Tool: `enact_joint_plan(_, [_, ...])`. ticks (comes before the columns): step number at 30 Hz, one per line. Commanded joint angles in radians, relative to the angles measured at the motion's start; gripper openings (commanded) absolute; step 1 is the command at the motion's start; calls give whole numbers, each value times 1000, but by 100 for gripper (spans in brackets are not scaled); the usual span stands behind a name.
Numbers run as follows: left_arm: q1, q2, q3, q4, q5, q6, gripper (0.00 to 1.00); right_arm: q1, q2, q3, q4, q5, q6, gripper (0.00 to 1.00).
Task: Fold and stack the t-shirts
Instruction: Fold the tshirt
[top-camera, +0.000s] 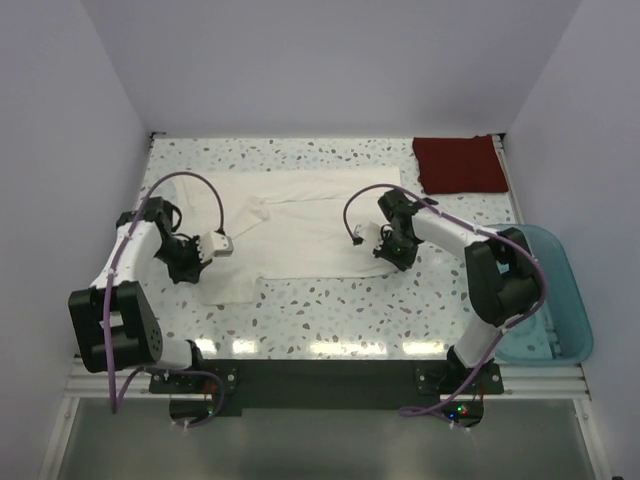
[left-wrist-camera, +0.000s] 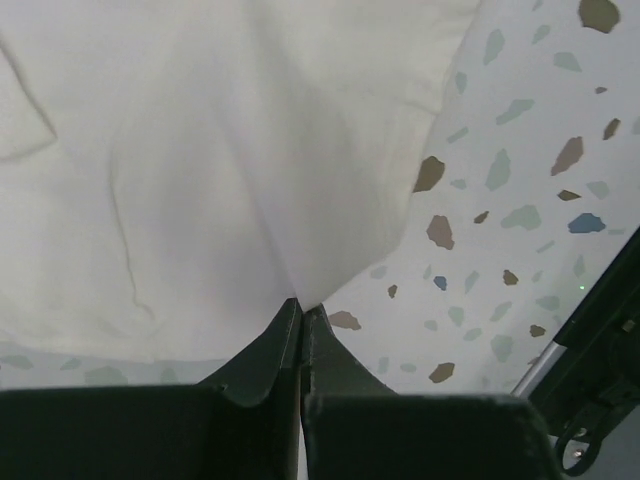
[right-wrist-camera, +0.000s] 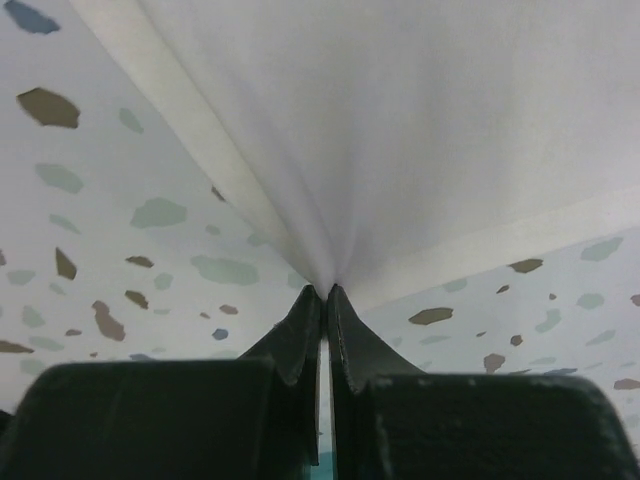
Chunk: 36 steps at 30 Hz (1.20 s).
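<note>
Overhead, red t-shirt (top-camera: 460, 163), closer, left pincer (left-wrist-camera: 301, 308), right pincer (right-wrist-camera: 325, 292) clamp white t-shirt (left-wrist-camera: 200, 150).

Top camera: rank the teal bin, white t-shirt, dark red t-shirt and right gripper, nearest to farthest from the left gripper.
From the left gripper:
1. white t-shirt, pinched in its fingers, left side.
2. right gripper, across the shirt, mid-right.
3. dark red t-shirt, far right corner.
4. teal bin, beside the table's right edge, near side.

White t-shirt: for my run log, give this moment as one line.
left claw: shut on white t-shirt | right claw: shut on white t-shirt | dark red t-shirt: folded, far right
</note>
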Motion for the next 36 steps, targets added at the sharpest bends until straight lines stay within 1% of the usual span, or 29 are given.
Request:
enact_joint_plan(1, [23,-67,30,-184,63,57,0,-3,-116,-19,-103,-51,-6,0])
enact_joint_plan(4, [47,-83,62,-229,77,75,0,-3,-169,-5,-158,-82,-4,0])
enact_joint_plan(7, [73,-60,145,-229,103,57,0,-9,-186,29,-193,-82,-7,0])
enact_joint_plan(8, [75,-43,206,-229,122,42,0,-14,-181,42,-199,-85,-9,0])
enact_joint_plan(10, [75,14,277,-227,147,22,0,-37,-163,88,-212,-89,-13,0])
enact_joint_plan(11, [75,61,344,-227,165,2,0,-43,-129,122,-221,-91,-21,0])
enact_joint_plan(14, [73,135,455,-227,175,-33,0,-67,-60,200,-239,-103,-30,0])
enact_joint_plan(19, [73,253,561,-177,170,-73,0,-93,37,322,-269,-105,-53,0])
enact_joint_plan(21, [73,325,631,-184,167,-96,0,-104,76,387,-288,-105,-62,0])
enact_joint_plan(23, [73,365,693,-177,161,-124,0,-116,129,443,-302,-103,-75,0])
enact_joint_plan(26, [63,428,754,-154,156,-155,0,-124,169,475,-313,-86,-96,0])
enact_joint_plan(29, [46,474,782,-129,146,-184,0,-132,202,492,-310,-68,-107,0])
enact_joint_plan(36, [36,561,846,-94,116,-213,0,-147,274,602,-342,-59,-122,0])
